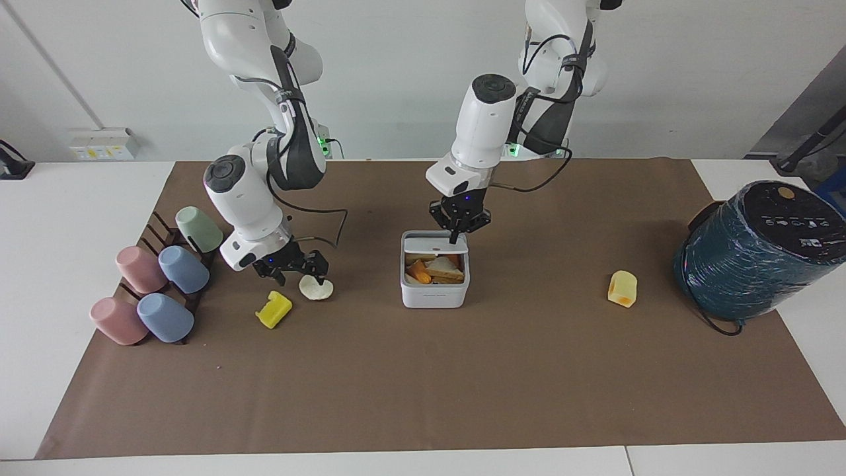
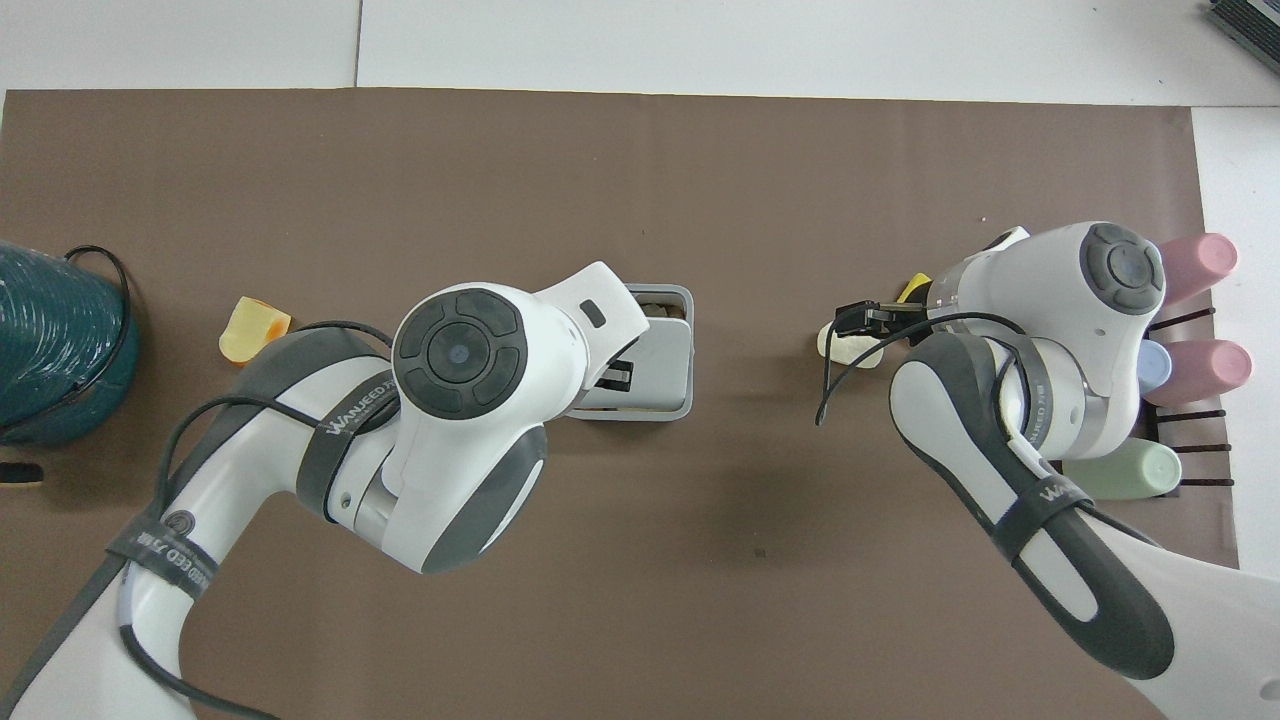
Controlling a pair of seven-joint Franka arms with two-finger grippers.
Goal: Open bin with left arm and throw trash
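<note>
The white bin [image 1: 434, 295] stands mid-mat with its lid [image 1: 435, 243] hinged up; orange and tan pieces show inside. In the overhead view the bin [image 2: 686, 300] is partly covered by my left arm. My left gripper [image 1: 456, 241] is shut, its tips just above the raised lid's edge. My right gripper [image 1: 301, 272] is open, low over the cream-white lump [image 1: 316, 289], which shows partly in the overhead view [image 2: 840, 345]. The bright yellow notched chunk [image 1: 273, 309] lies beside the lump. The pale yellow block [image 1: 622, 289] lies toward the left arm's end.
A big teal wrapped cylinder [image 1: 753, 254] stands at the left arm's end of the table. Several pastel cups [image 1: 158, 284] lie on a dark rack at the right arm's end. Brown paper [image 1: 423, 383] covers the table.
</note>
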